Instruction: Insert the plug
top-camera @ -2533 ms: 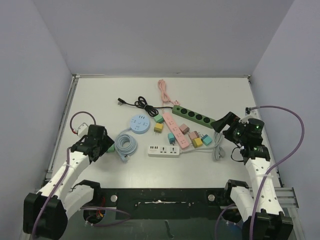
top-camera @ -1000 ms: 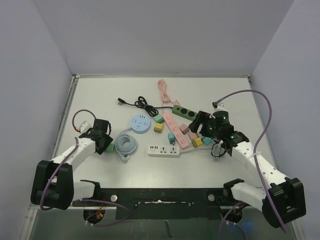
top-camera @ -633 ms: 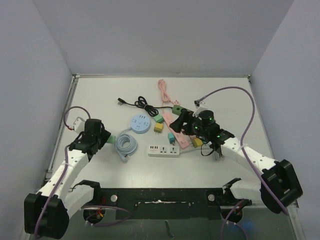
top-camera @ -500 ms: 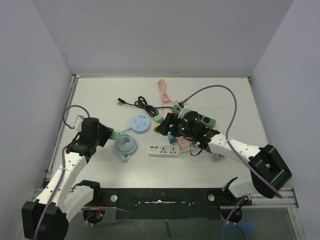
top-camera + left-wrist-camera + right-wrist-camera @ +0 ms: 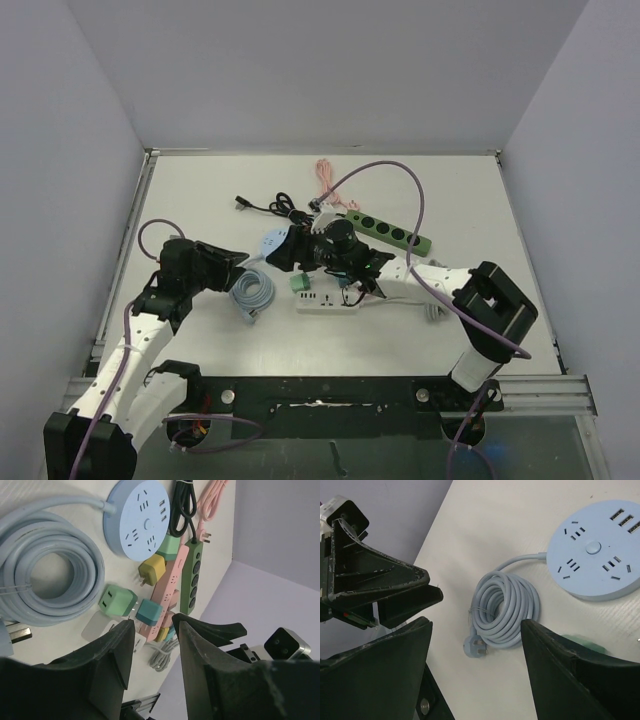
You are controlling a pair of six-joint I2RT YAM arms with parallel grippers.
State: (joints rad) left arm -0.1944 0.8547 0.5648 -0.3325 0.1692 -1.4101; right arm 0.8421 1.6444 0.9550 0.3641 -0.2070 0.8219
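From above, your right arm (image 5: 430,277) stretches across the middle of the white bench (image 5: 200,190) and covers much of the cluster there. The right jaws stand wide open over the edge of the round blue hub (image 5: 268,240), gripping nothing. The left arm (image 5: 135,335) points the left jaws at the coiled light-blue cable (image 5: 250,293). The green plug (image 5: 300,283) lies loose on the bench, just beside the white strip (image 5: 325,300), in no socket. The green strip (image 5: 392,230), black cable (image 5: 268,208) and pink cable (image 5: 325,178) lie farther back. Pale walls close the bench on three sides. In the left wrist view, the left jaws are parted by a narrow gap with nothing between them. You can count three bar strips, green, white and the pink strip (image 5: 175,580), plus the one round hub. Four small plugs show clearly: the mint plug (image 5: 170,545), the yellow plug (image 5: 151,571), the green one beside the coil, and the teal plug (image 5: 149,612). Others beyond are too small to count. A pale grey cable (image 5: 161,657) makes four cables. In the right wrist view, the right jaws frame the coil, the cable's own plug (image 5: 475,647) at its near edge, and the hub to the right.
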